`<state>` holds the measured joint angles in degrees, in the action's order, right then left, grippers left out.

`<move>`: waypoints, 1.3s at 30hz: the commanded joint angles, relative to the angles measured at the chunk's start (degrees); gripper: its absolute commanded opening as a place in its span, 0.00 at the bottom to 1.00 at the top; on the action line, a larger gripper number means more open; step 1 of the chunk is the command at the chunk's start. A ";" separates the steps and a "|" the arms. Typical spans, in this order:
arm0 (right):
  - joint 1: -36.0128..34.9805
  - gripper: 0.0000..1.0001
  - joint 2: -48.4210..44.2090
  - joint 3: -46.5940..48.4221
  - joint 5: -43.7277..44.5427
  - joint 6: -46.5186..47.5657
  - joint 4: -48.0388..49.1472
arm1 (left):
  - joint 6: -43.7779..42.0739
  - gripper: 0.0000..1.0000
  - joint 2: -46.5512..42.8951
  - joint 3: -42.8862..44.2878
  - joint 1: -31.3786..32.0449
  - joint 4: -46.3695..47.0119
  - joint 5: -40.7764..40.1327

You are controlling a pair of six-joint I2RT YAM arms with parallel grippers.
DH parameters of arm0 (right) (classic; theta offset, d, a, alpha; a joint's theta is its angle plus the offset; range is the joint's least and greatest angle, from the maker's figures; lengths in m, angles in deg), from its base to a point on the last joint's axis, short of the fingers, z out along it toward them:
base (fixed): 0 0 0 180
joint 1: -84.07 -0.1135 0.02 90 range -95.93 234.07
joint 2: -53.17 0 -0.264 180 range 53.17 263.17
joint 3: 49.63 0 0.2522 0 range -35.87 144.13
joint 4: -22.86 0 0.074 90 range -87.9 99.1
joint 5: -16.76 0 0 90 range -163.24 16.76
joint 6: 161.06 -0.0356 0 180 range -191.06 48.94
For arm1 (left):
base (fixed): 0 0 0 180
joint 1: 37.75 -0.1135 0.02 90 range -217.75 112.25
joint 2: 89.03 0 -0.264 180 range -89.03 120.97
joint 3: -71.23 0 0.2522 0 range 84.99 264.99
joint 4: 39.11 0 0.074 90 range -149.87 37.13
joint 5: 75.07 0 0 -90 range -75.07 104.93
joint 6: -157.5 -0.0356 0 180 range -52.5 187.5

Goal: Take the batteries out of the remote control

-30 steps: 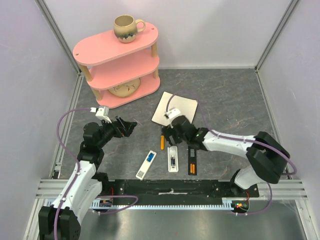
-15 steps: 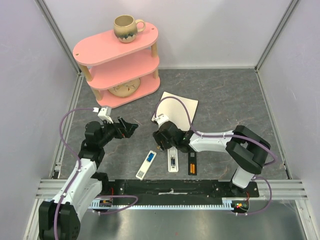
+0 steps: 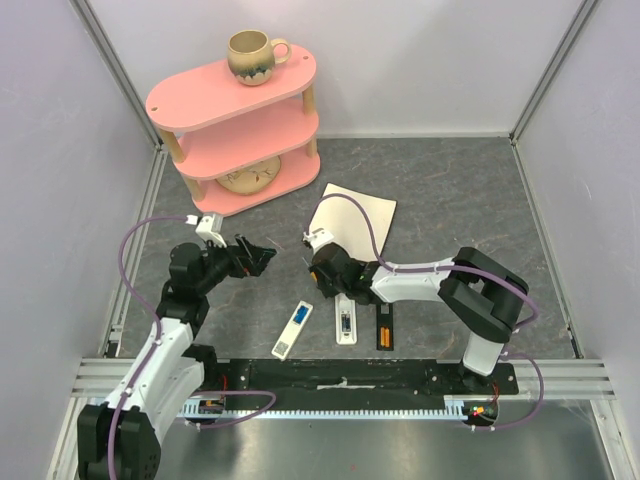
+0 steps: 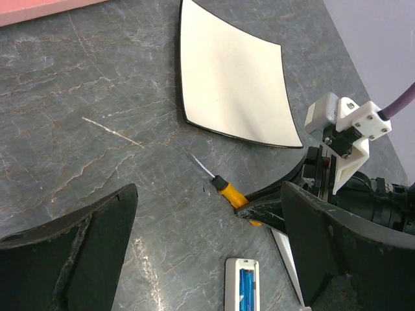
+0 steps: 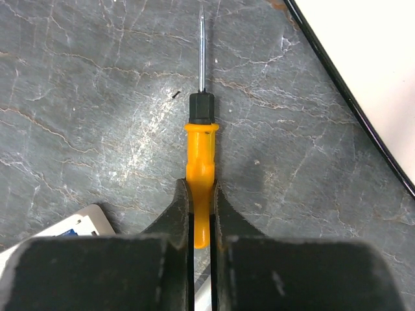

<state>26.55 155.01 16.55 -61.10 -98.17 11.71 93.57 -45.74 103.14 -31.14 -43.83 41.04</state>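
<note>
Step, as we read it: tool prep, no cell out yet.

Landmark is the middle white remote (image 3: pixel 345 322). It sits in the nearest row on the bench (image 3: pixel 450 200).
- Remotes: three. There's a second white remote (image 3: pixel 293 328) just left of it and a black remote (image 3: pixel 384 325) just right.
- Batteries: two blue cells show in the left bay. Orange cells (image 3: pixel 383 330) sit in the black one, count unclear. The middle bay is unreadable.
- Just beyond it, the right tool (image 3: pixel 322 283) is pinching the one screwdriver (image 5: pixel 200 149) by its orange handle, tip pointing away.
- Further left, the left tool (image 3: pixel 262 254) is spread wide and holds nothing.
- Beyond it: one white sheet (image 3: pixel 352 212).
- Far left: one pink shelf (image 3: pixel 235 95) with one mug (image 3: pixel 252 55).

Next we'd probably lift the screwdriver, swing the tip back toward a bay and lever a cell out.
</note>
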 commanded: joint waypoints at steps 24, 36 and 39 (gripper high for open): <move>9.96 0.00 -16.23 4.44 -21.45 17.97 -13.15 | -31.57 0.93 9.53 13.05 25.64 0.18 -10.47; 11.64 0.00 -19.93 5.85 -29.54 20.08 -19.84 | -51.37 0.98 13.75 11.11 39.09 5.38 -12.74; 11.64 0.00 -20.54 5.85 -30.16 20.08 -20.19 | -54.53 0.98 17.70 12.78 41.20 4.32 -14.24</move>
<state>38.18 136.78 20.55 -88.18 -79.11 -7.26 48.02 -31.75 112.72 7.70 -40.51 30.24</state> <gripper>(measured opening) 0.049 0.978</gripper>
